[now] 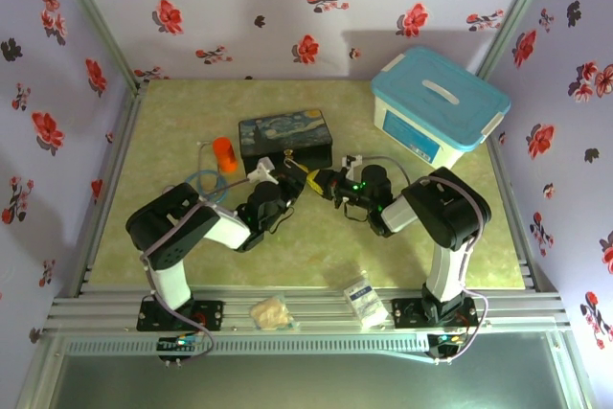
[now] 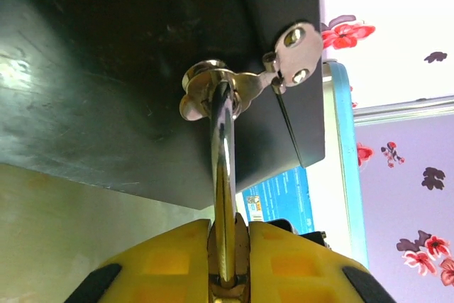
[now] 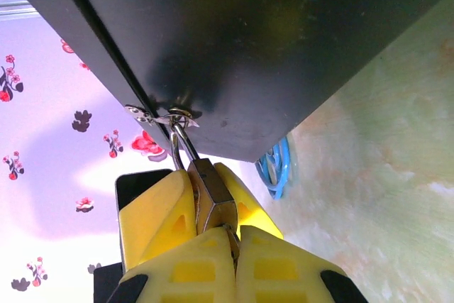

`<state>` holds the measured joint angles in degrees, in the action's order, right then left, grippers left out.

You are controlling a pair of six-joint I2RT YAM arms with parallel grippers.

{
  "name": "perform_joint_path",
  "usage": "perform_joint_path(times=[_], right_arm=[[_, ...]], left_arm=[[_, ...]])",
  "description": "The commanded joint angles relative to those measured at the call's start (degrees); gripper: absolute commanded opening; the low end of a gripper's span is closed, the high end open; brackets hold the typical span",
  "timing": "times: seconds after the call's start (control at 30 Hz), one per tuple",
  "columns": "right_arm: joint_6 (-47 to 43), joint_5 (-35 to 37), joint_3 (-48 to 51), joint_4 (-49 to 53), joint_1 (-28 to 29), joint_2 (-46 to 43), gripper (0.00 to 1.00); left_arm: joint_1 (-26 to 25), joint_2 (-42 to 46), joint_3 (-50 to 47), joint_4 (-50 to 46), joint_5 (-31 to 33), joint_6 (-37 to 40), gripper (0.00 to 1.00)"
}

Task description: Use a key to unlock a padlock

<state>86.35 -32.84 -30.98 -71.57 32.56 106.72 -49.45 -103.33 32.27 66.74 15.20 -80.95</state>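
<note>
The brass padlock (image 3: 216, 189) hangs by its silver shackle (image 3: 181, 143) from the hasp (image 2: 213, 90) on the front of the black painted box (image 1: 285, 138). My left gripper (image 2: 228, 228) is shut on the padlock body, which I see edge-on between its yellow fingers (image 3: 156, 211). From the opposite side my right gripper (image 3: 231, 230) is shut on the key (image 3: 231, 245), a thin dark sliver at the padlock's bottom end. In the top view both grippers, left (image 1: 287, 182) and right (image 1: 330, 184), meet in front of the box. The shackle looks closed.
An orange cylinder (image 1: 223, 153) and a blue cable coil (image 1: 203, 182) lie left of the box. A blue-lidded plastic bin (image 1: 438, 107) stands at the back right. Two small packets (image 1: 271, 310) (image 1: 364, 299) sit on the front rail.
</note>
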Motion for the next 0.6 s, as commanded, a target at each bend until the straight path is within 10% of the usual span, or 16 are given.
perform_joint_path(times=[0.0, 0.4, 0.57], right_arm=[[-3.63, -0.06, -2.57, 2.94, 2.07, -3.38, 0.0], [-13.28, 5.41, -0.35, 13.23, 0.81, -12.17, 0.07], [4.01, 2.88, -0.82, -7.87, 0.03, -5.59, 0.02]], left_arm=[[-3.99, -0.74, 2.01, 5.18, -13.27, -0.09, 0.0], [-4.09, -1.76, 1.51, 5.12, -12.7, 0.07, 0.0], [-4.25, -3.48, 1.97, 7.29, -12.91, -0.95, 0.0]])
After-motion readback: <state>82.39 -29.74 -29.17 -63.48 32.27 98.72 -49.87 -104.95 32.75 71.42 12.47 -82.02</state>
